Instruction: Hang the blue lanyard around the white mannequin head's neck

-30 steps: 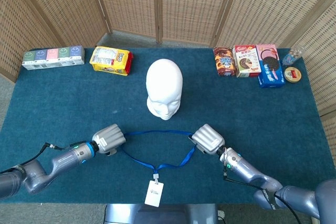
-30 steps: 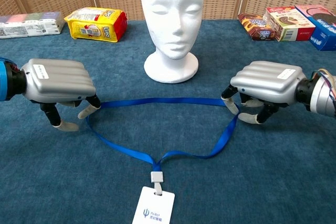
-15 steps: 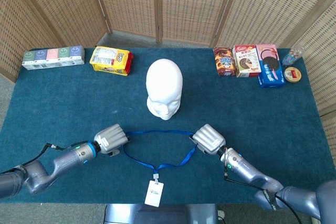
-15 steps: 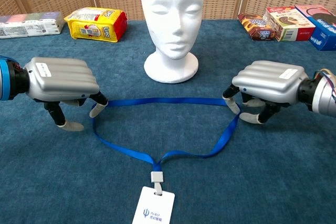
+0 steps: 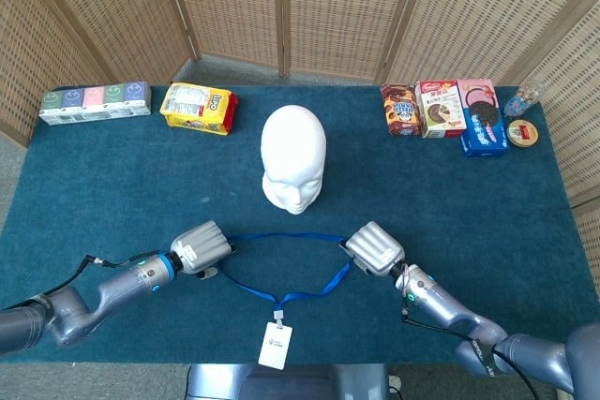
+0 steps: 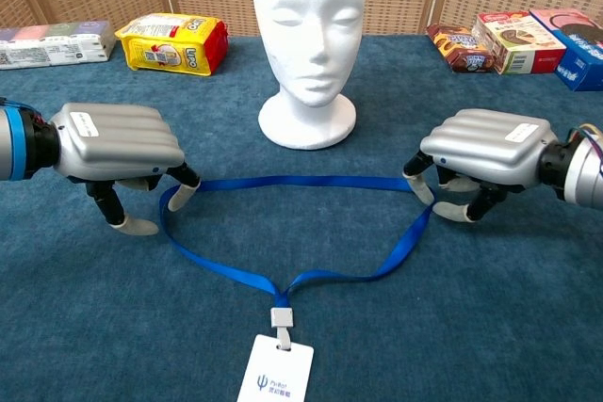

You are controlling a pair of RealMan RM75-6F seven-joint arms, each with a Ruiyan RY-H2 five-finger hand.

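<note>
A table covered in dark teal cloth [image 5: 112, 175] fills the frame. At upper left lies a row of small cartons [image 5: 94, 100] and a yellow snack pack [image 5: 197, 107]. The white mannequin head [image 5: 293, 157] stands at centre. At upper right sit three biscuit boxes [image 5: 441, 108], a small bottle [image 5: 522, 98] and a round tin [image 5: 523, 135]. The blue lanyard [image 5: 281, 264] with its white badge [image 5: 276, 344] lies at lower centre.

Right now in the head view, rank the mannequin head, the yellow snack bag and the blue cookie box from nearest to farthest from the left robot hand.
1. Mannequin head, just up and to the right of the left robot hand.
2. Yellow snack bag, at the table's far edge, almost straight beyond the hand.
3. Blue cookie box, far right corner.
</note>
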